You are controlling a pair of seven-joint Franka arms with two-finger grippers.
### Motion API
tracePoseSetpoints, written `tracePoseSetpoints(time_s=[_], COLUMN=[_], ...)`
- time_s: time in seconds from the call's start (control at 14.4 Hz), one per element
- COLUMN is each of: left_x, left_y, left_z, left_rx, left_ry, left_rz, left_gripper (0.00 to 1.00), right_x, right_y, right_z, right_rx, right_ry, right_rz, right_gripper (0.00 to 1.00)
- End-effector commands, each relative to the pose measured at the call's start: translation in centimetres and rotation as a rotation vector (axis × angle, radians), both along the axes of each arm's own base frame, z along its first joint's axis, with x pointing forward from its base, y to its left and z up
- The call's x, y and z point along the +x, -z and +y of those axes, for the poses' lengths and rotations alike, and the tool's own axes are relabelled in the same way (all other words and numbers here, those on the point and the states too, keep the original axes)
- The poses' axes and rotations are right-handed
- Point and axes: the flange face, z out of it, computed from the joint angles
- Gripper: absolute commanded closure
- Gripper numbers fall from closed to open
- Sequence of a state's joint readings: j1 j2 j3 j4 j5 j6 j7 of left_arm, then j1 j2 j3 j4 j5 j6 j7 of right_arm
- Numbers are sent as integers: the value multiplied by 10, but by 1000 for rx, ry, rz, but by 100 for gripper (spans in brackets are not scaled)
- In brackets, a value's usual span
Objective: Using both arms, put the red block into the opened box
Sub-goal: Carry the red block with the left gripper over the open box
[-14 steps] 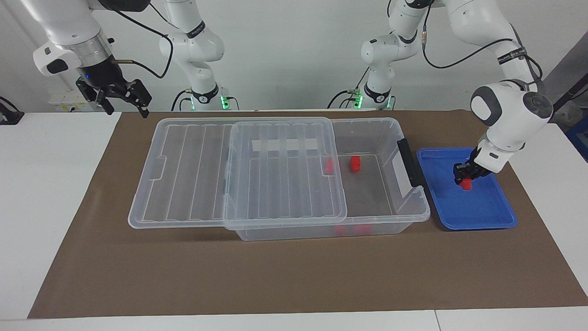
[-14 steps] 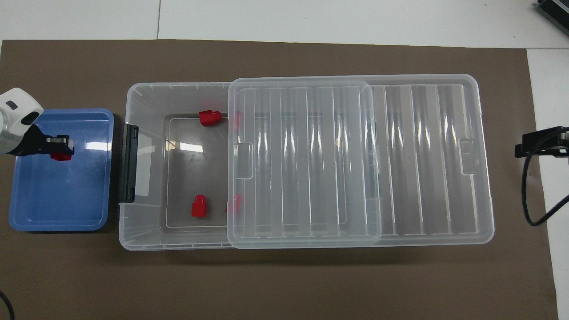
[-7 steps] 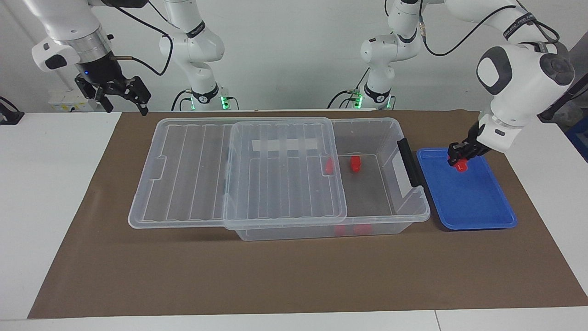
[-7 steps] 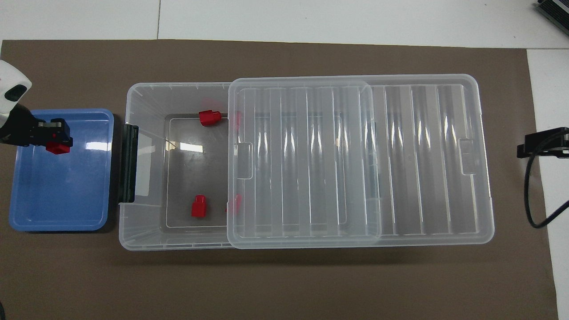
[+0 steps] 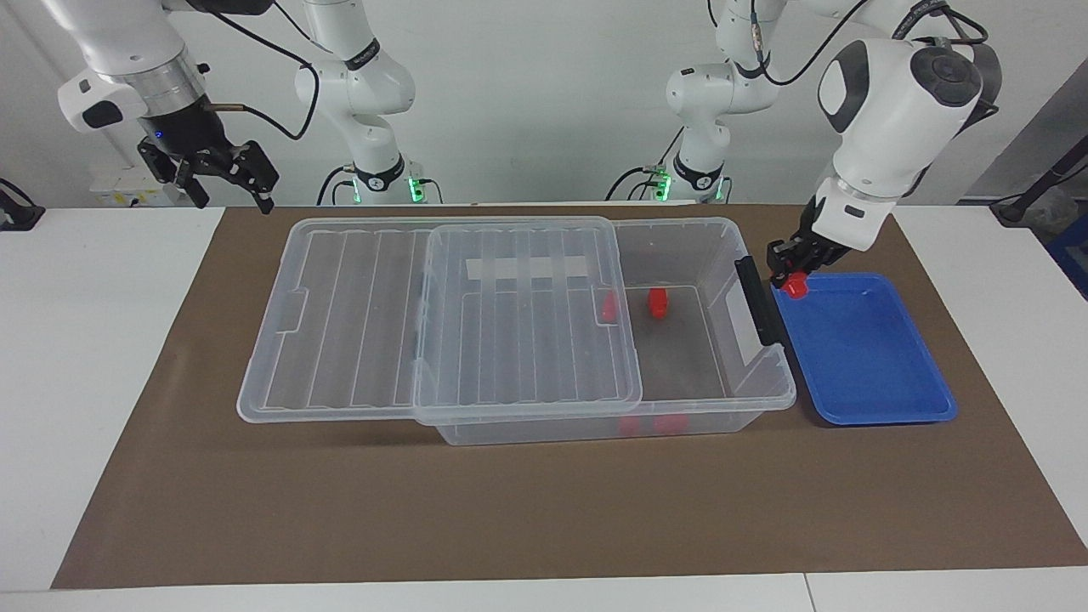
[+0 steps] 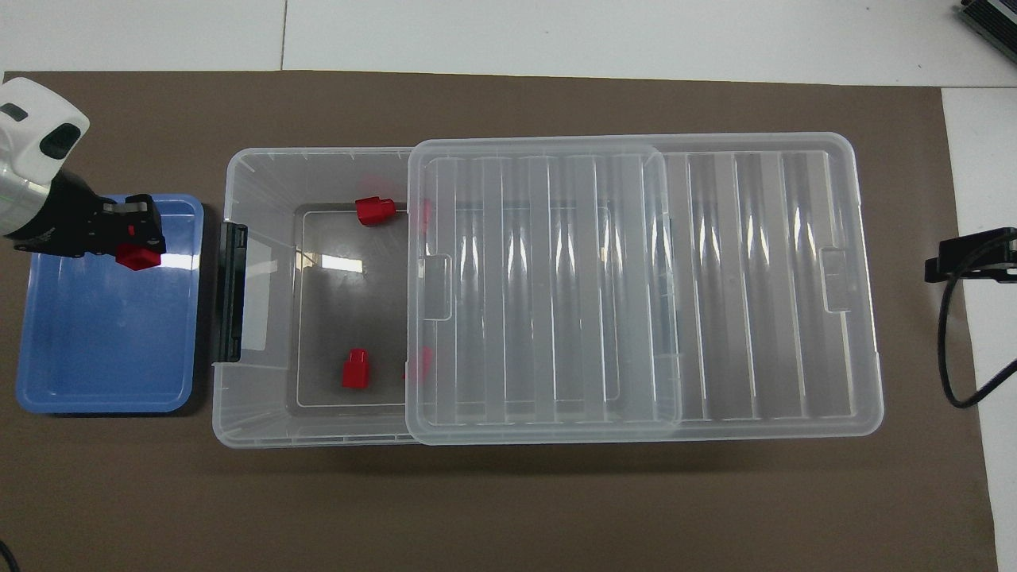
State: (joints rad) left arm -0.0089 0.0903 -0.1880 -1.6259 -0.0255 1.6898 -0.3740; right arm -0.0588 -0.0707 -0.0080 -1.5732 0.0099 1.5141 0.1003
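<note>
My left gripper (image 5: 790,276) (image 6: 145,245) is shut on a small red block (image 5: 796,287) (image 6: 137,256). It hangs over the corner of the blue tray (image 5: 875,374) (image 6: 103,357) beside the black latch (image 5: 756,297) of the box. The clear box (image 5: 769,399) (image 6: 238,429) is open at the left arm's end. Its ribbed lid (image 5: 510,340) (image 6: 556,278) is slid toward the right arm's end. Two red blocks (image 6: 373,210) (image 6: 353,369) lie on the uncovered floor, and two more show through the lid. My right gripper (image 5: 225,174) waits open in the air over the mat's edge at its own end.
A brown mat (image 5: 510,510) covers the middle of the white table (image 5: 93,357). The blue tray sits on it right beside the box's latch end, with nothing lying in it. In the overhead view only the right gripper's tip (image 6: 965,256) and its cable show.
The left gripper has lifted the red block out of the blue tray and carried it toward the box's latch end. The right arm has barely shifted.
</note>
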Motion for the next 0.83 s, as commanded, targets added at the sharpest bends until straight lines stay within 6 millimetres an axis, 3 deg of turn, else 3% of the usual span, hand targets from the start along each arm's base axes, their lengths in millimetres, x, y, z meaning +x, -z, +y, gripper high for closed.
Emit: tracePoseSetpoints(time_s=[0.0, 0.14, 0.28, 0.76], left_x=[-14, -28, -29, -34], left_y=[16, 36, 56, 125], left_z=[-37, -68, -81, -83], left_rx=[-15, -21, -36, -53], left_ry=[-22, -13, -31, -26], left_rz=[-53, -80, -117, -167], left_gripper=[100, 100, 100, 100], right_x=[-6, -6, -6, -6], right_y=[-2, -2, -2, -2], right_z=[-1, -1, -1, -1], right_rx=[7, 7, 7, 7], right_ry=[12, 12, 13, 12], right_rz=[0, 0, -1, 0], right_gripper=[0, 0, 0, 0])
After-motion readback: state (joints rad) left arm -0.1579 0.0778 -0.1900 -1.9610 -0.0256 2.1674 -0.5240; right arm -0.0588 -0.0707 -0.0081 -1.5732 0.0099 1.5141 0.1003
